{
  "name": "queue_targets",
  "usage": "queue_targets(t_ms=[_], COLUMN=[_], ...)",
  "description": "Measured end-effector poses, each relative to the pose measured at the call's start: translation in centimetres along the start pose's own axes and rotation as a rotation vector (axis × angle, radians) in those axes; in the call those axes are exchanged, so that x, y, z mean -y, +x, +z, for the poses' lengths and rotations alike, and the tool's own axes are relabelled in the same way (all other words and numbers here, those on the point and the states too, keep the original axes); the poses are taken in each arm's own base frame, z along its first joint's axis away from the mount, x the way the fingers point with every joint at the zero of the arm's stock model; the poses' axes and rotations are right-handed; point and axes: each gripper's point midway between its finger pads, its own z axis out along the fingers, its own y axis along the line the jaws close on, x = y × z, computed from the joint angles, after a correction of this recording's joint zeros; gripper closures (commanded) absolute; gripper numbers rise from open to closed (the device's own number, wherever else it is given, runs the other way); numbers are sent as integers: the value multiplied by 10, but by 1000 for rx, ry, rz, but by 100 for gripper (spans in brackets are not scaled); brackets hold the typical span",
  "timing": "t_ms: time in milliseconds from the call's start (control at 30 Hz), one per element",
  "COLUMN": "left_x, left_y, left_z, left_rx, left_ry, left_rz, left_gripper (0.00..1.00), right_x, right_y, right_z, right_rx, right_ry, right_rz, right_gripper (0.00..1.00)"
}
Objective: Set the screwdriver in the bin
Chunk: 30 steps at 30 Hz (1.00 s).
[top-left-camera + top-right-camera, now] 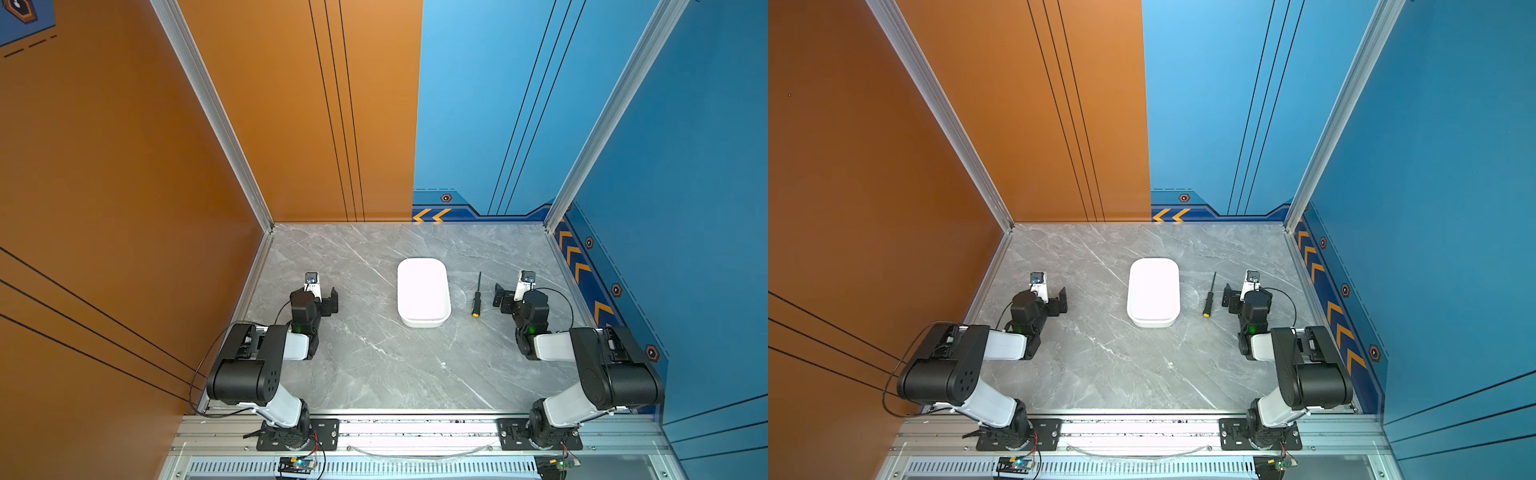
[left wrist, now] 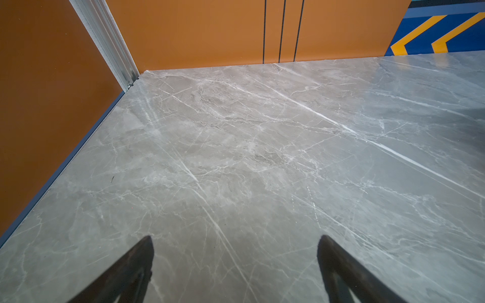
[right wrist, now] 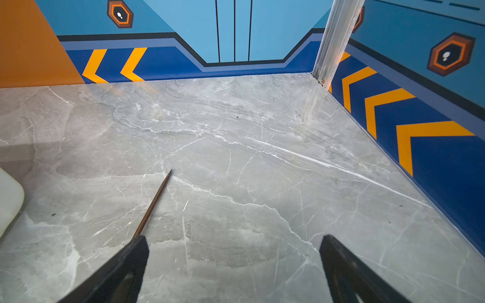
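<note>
- In both top views: screwdriver [image 1: 477, 296] lies flat on the table [image 1: 374, 365], just beside the bin [image 1: 424, 322] on its right, not touching; bin empty; right gripper [image 1: 500, 296] near the handle; left gripper [image 1: 331, 300] well apart on the bin's far side; nothing held, so I judge this the pre-grasp step
- Left wrist view: left gripper [image 2: 236, 238] spread wide over bare table; holds nothing
- Right wrist view: right gripper [image 3: 233, 238] fully spread, empty; screwdriver [image 3: 154, 202] shaft shows past one fingertip, handle hidden; bin [image 3: 8, 199] corner at frame edge; next move probably calls for centring over the handle, lowering, closing, then carrying across into the bin
</note>
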Motion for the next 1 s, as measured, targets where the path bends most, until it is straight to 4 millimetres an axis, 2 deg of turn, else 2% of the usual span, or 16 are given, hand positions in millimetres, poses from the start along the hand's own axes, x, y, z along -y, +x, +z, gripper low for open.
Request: queue_targets(t_ms=[533,667,767,833,900,967,1000], left_x=[1,4,8,19,33,50,60], left_y=[0,-5,-24,-44,-68,-92,-103], left_z=[0,-3,-15,-28,-40,-51,-56], left_rx=[0,5,39,72,117,166,187], left_ry=[6,26,47,79,137,212,258], left_rz=[1,14,31,51,53,42,32], left_gripper=[2,2,2,2,2,2,2], right_x=[-3,-3,-3,-4,-6,-11,-13], right_y=[0,-9,-46,-88,-118,-132,-131], right_z=[-1,-11,-22,-29,-36,-42,-44], right_rx=[2,-4,3,21,29,4,-24], right_ry=[2,23,36,35,30,17,8], right_rz=[-6,-14,15,64,102,135,146], right_gripper=[2,2,2,2,2,2,2])
